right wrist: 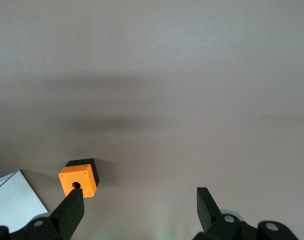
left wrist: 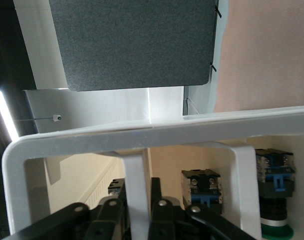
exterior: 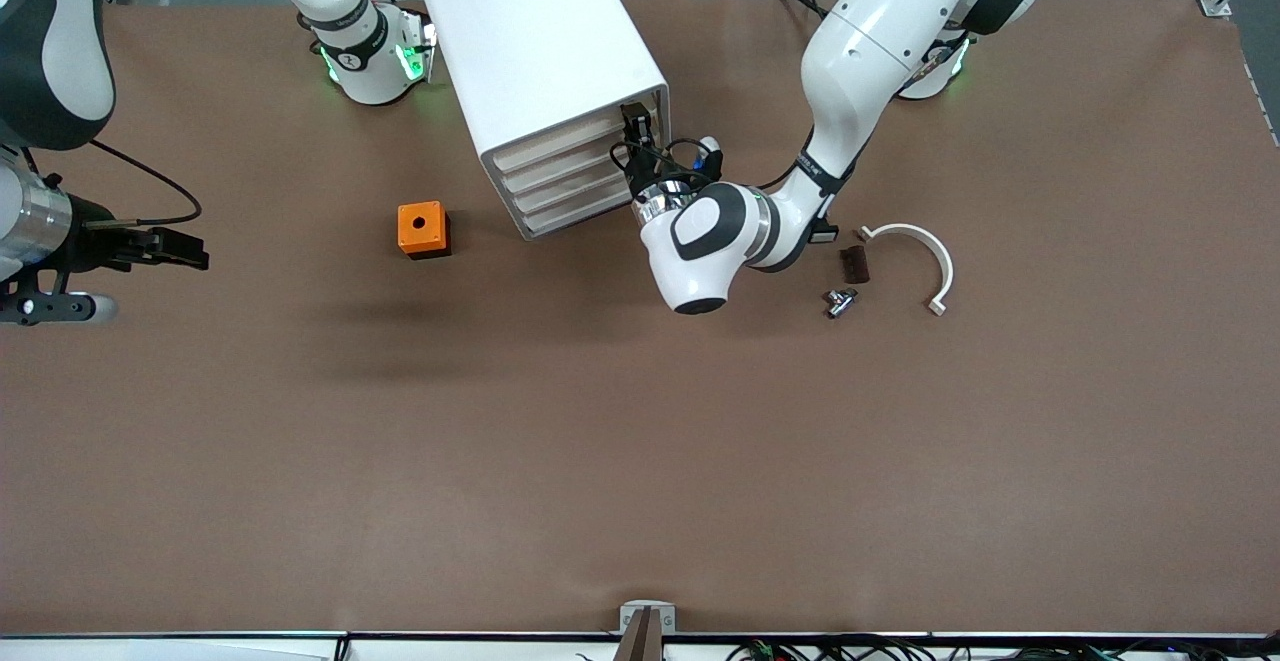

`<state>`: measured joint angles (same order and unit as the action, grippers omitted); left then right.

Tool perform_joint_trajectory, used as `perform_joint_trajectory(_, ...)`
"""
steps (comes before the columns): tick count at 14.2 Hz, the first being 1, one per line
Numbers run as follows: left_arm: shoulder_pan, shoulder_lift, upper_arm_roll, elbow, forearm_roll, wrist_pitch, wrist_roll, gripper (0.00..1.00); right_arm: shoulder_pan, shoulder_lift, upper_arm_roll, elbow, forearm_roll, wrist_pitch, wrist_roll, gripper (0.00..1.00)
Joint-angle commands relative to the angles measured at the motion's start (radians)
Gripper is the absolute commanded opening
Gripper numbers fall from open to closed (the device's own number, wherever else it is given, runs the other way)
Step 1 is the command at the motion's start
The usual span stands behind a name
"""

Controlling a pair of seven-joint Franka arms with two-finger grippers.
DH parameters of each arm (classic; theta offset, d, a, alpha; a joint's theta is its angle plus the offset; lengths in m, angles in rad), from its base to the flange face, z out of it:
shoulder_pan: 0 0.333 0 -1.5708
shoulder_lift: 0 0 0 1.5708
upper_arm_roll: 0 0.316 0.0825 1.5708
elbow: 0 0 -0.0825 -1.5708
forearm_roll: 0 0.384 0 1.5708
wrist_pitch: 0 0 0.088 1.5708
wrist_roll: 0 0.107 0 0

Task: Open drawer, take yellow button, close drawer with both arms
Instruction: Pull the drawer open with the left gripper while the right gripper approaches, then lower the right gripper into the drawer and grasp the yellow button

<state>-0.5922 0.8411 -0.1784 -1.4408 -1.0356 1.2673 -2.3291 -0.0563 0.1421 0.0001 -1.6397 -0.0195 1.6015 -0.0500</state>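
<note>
The white drawer cabinet [exterior: 545,61] stands near the arms' bases, its drawers facing away from them. My left gripper [exterior: 637,133] is at the top drawer and is shut on a post of its white handle [left wrist: 138,187]. Past the handle, in a cream space, are push-button parts with black bodies and blue bits [left wrist: 200,187]; one [left wrist: 274,172] has a green cap. No orange-capped button shows. How far the drawer is out I cannot tell. My right gripper [exterior: 190,247] waits open and empty over the table at the right arm's end [right wrist: 139,200].
An orange cube with a round hole [exterior: 422,229] sits beside the cabinet toward the right arm's end, also in the right wrist view [right wrist: 79,178]. A white curved bracket [exterior: 920,251], a small dark block [exterior: 854,263] and a small metal part [exterior: 840,301] lie toward the left arm's end.
</note>
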Motion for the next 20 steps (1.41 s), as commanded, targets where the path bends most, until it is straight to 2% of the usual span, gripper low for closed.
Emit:
perform_joint_trajectory(1, 0.009, -0.005, 0.004, -0.001, -0.021, -0.011, -0.021, 0.12, 0.038, 0.005, 0.011, 0.012, 0.010, -0.009, 0.135, 1.00)
perform_joint_trajectory(5, 0.028, -0.005, 0.013, 0.002, -0.023, -0.011, -0.032, 0.10, 0.165, -0.001, 0.011, 0.014, 0.087, -0.003, 0.535, 1.00)
perform_joint_trajectory(14, 0.110, 0.009, 0.019, 0.007, -0.047, -0.002, -0.032, 0.10, 0.516, -0.004, 0.012, 0.011, 0.090, 0.106, 1.180, 1.00)
perform_joint_trajectory(20, 0.201, 0.029, 0.019, 0.020, -0.058, 0.023, -0.032, 0.12, 0.693, 0.028, 0.011, 0.009, 0.082, 0.207, 1.504, 1.00)
